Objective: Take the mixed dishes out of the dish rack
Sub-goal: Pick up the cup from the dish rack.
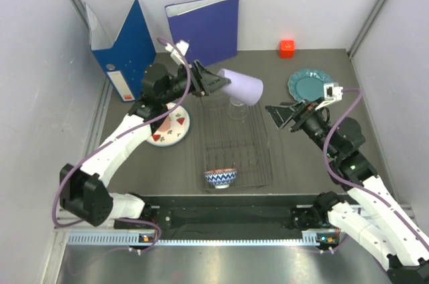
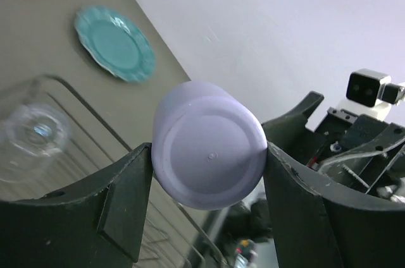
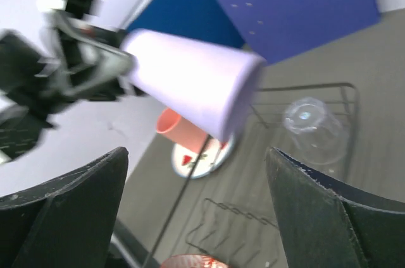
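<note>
My left gripper [image 1: 218, 83] is shut on the lavender cup [image 1: 242, 87], holding it by its base [image 2: 209, 145] on its side, above the far end of the black wire dish rack [image 1: 231, 143]. A clear glass tumbler [image 1: 236, 107] stands upside down in the rack's far end, and a blue-white patterned bowl [image 1: 220, 177] sits at its near end. Left of the rack, a pink cup [image 3: 183, 130] lies on the white plate with red marks [image 1: 173, 127]. The teal plate [image 1: 310, 85] rests on the table at the right. My right gripper [image 1: 278, 118] is open and empty, right of the rack, facing the lavender cup [image 3: 196, 81].
Two blue binders [image 1: 201, 29] stand at the back left against the wall. A small red cube [image 1: 287, 47] sits at the back right. Walls close in the table on both sides.
</note>
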`<act>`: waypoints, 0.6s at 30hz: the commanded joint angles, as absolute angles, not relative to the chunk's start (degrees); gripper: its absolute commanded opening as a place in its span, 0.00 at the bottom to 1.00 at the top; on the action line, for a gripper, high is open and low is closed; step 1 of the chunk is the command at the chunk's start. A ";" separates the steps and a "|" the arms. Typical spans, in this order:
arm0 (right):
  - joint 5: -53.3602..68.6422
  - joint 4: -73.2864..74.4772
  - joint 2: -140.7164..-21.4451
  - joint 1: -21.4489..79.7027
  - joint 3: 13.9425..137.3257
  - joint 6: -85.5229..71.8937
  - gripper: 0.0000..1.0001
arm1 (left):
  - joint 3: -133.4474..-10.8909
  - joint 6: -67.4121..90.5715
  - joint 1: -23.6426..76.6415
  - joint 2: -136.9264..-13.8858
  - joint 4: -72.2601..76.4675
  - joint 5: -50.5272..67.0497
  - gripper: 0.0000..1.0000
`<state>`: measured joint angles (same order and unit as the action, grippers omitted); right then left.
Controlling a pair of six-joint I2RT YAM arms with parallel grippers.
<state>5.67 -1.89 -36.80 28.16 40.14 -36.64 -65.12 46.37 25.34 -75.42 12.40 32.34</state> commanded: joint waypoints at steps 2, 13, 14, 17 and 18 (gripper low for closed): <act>13.36 -11.69 -35.59 27.33 40.51 -38.49 0.83 | -62.93 57.47 25.49 -75.76 30.57 41.57 0.00; 14.85 -16.87 -42.71 27.33 41.57 -39.46 0.80 | -61.52 59.50 26.37 -75.76 33.22 42.27 0.00; 14.94 -17.92 -43.15 27.33 41.66 -39.55 0.79 | -61.35 59.68 26.45 -75.76 33.31 42.45 0.00; 15.47 -19.59 -45.35 27.33 42.36 -39.64 0.74 | -60.56 60.29 26.81 -76.02 34.80 42.63 0.00; 15.56 -20.64 -46.31 27.33 42.45 -39.64 0.71 | -60.56 60.47 26.89 -76.11 34.89 42.63 0.00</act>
